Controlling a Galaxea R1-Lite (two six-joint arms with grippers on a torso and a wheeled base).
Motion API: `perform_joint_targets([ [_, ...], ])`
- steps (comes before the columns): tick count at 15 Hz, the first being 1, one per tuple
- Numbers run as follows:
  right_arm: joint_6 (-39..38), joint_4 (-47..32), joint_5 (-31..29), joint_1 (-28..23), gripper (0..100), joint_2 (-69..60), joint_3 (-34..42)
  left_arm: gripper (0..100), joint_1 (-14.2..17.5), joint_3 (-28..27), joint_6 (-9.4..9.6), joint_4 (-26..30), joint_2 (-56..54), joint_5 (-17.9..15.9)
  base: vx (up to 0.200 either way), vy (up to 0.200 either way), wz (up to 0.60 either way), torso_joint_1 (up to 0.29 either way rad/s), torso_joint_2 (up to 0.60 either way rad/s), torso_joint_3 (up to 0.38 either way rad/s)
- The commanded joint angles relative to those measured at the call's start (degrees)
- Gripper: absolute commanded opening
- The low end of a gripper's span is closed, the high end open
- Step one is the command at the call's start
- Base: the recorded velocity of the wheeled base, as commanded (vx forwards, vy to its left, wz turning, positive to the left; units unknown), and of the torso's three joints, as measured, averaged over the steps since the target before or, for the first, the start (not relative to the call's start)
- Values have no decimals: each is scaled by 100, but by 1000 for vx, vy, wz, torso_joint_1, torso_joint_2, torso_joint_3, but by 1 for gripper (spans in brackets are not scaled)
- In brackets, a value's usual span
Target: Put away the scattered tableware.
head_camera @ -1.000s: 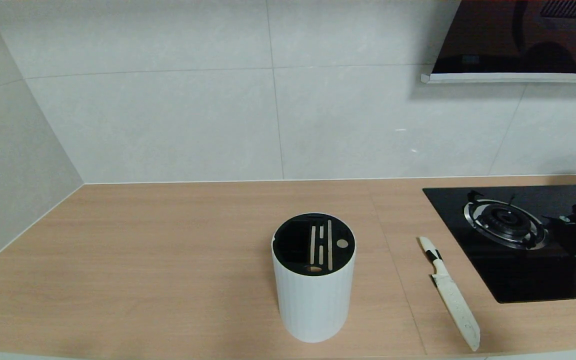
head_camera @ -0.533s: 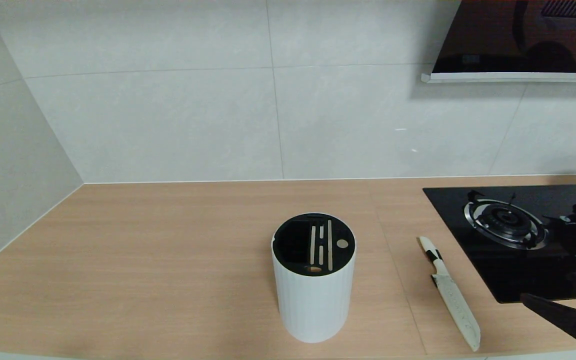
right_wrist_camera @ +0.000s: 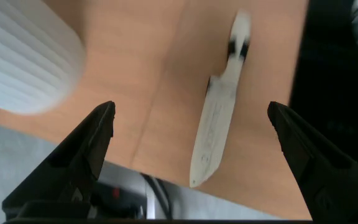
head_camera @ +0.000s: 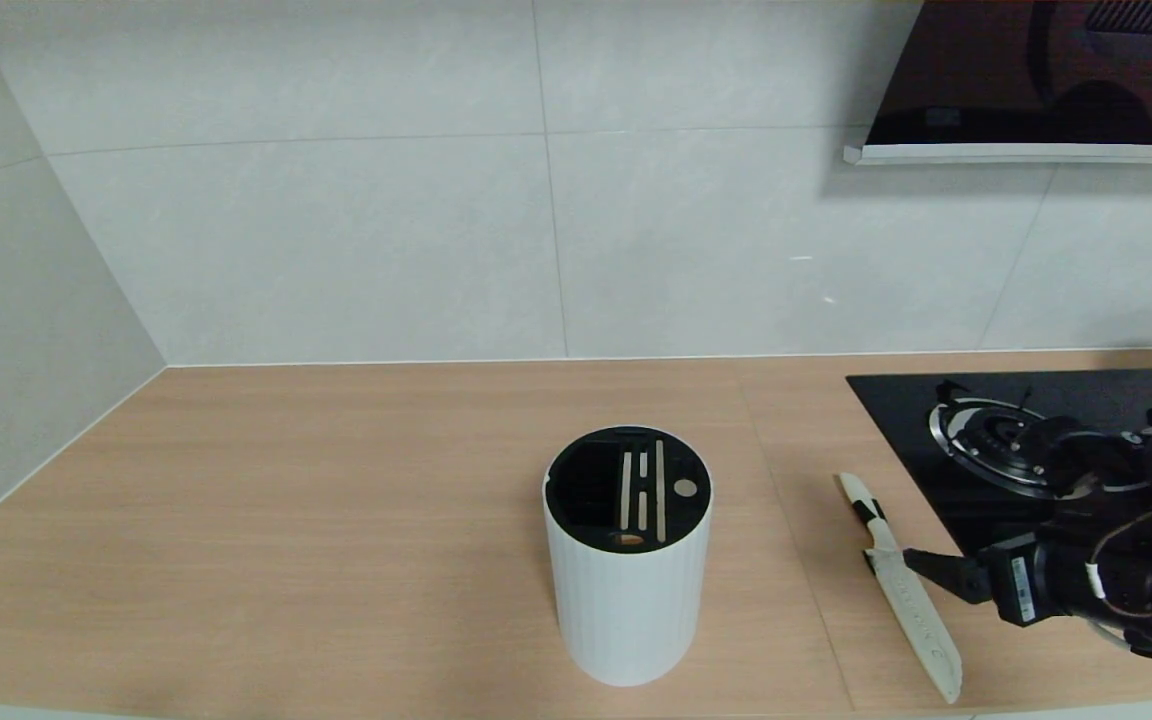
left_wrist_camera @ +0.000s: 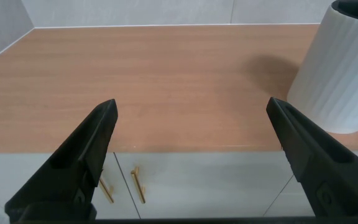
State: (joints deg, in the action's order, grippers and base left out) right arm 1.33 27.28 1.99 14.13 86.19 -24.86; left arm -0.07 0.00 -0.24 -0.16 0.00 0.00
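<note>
You are looking at a wooden countertop (head_camera: 336, 520) running along a tiled wall, with a black gas hob (head_camera: 936, 420) sitting at its right end. A white ribbed knife holder (head_camera: 628, 590) is standing upright near the front edge, its slotted black top facing up. Your right gripper (right_wrist_camera: 189, 106) is hovering released, fingers spread wide, above the white knife (head_camera: 921, 625), which is lying flat between holder and hob. Your left gripper (left_wrist_camera: 191, 102) is hanging released too, gripping nothing, by the counter's front edge.
</note>
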Motion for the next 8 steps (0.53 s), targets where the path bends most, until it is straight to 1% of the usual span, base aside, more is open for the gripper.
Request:
perform_joint_targets([
  [1, -1, 40, -84, 108, 100, 654, -10, 100, -1, 0, -2, -2, 9, 0, 0, 0, 0, 0, 0, 0],
  [4, -10, 805, -146, 108, 100, 1374, 77, 100, -1, 0, -11, -2, 9, 0, 0, 0, 0, 0, 0, 0],
  [6, -10, 1420, -392, 108, 100, 1858, 130, 100, -1, 0, -11, -2, 0, 0, 0, 0, 0, 0, 0, 0],
  [7, -10, 1578, -462, 108, 100, 1981, 130, 100, -1, 0, -11, -2, 9, 0, 0, 0, 0, 0, 0, 0],
  [8, -10, 1983, -568, 81, 100, 2350, 121, 100, -1, 0, -11, -2, 0, 0, 0, 0, 0, 0, 0, 0],
])
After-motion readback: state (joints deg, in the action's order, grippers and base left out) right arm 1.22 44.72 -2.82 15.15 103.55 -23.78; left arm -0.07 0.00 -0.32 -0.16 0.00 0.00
